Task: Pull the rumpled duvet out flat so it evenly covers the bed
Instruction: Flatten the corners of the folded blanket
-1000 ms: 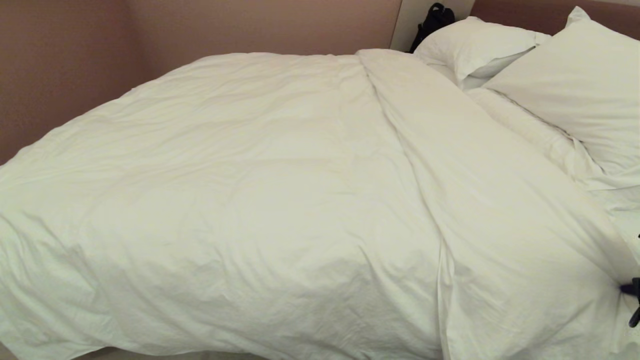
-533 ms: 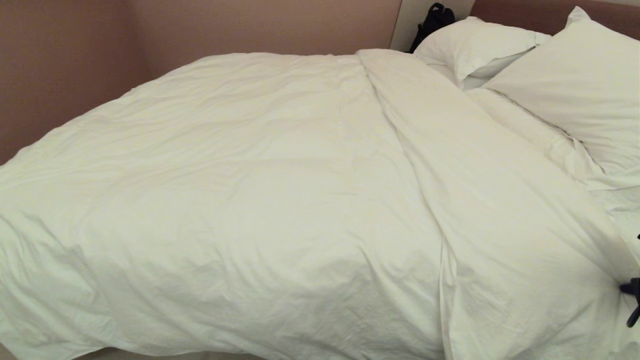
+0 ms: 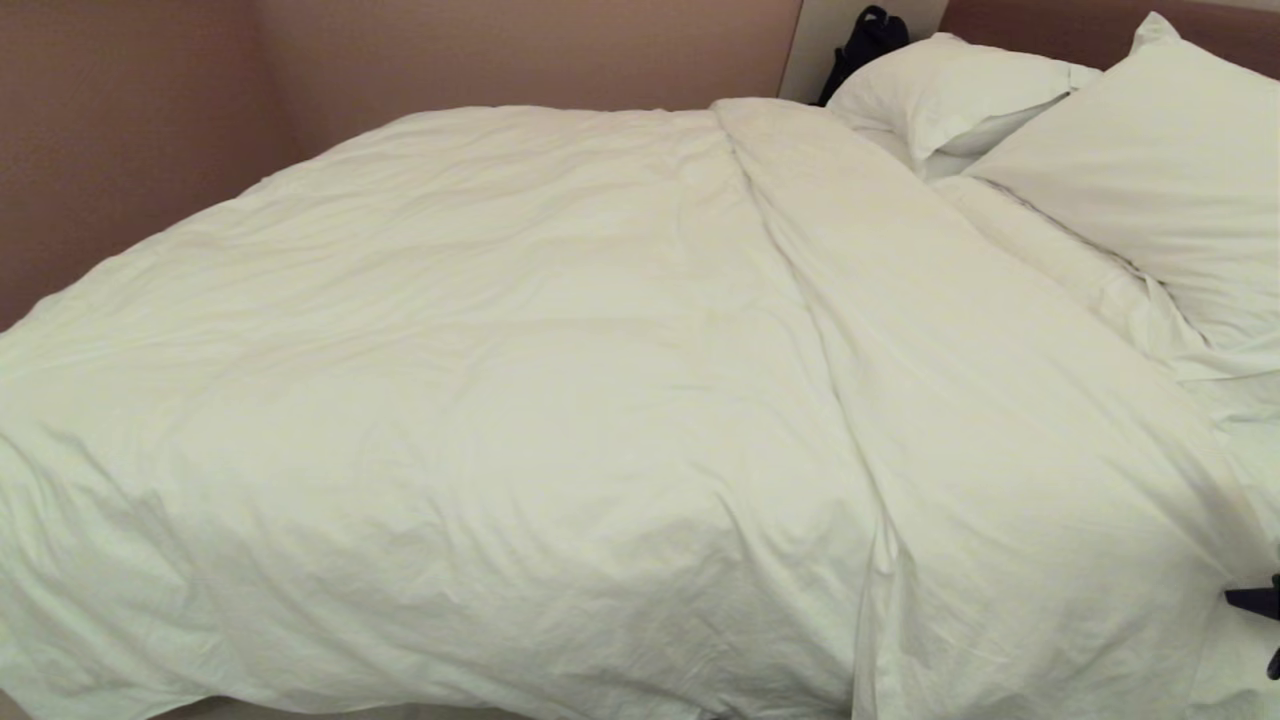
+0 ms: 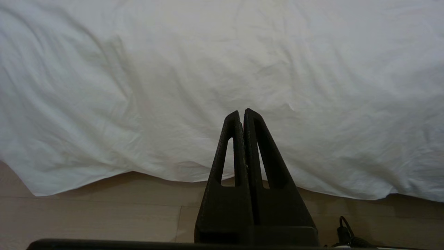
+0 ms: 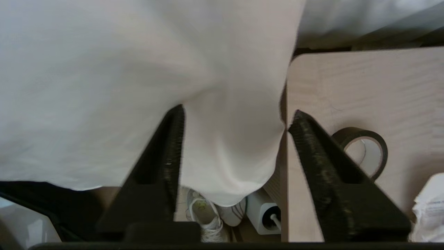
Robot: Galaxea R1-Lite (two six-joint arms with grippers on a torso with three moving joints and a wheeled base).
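Left claw (image 4: 241,114): mine, parked low by the near side of the bed, fingers pressed together, holding nothing, its tips in front of the duvet's hanging hem.
Right claw (image 5: 236,119): mine, at the near right corner, fingers well apart with a hanging fold of the duvet between them; I judged it unclamped.
Duvet (image 3: 560,400): lay spread over most of the bed, draped over the near edge, one long ridge running towards the pillows (image 3: 1150,180) far right.
Handling: I judged it soft, bulky, limp and draggy; best pinched at a hem or corner.
Bed (image 3: 1255,440): bare sheet showed at the right beside the pillows.
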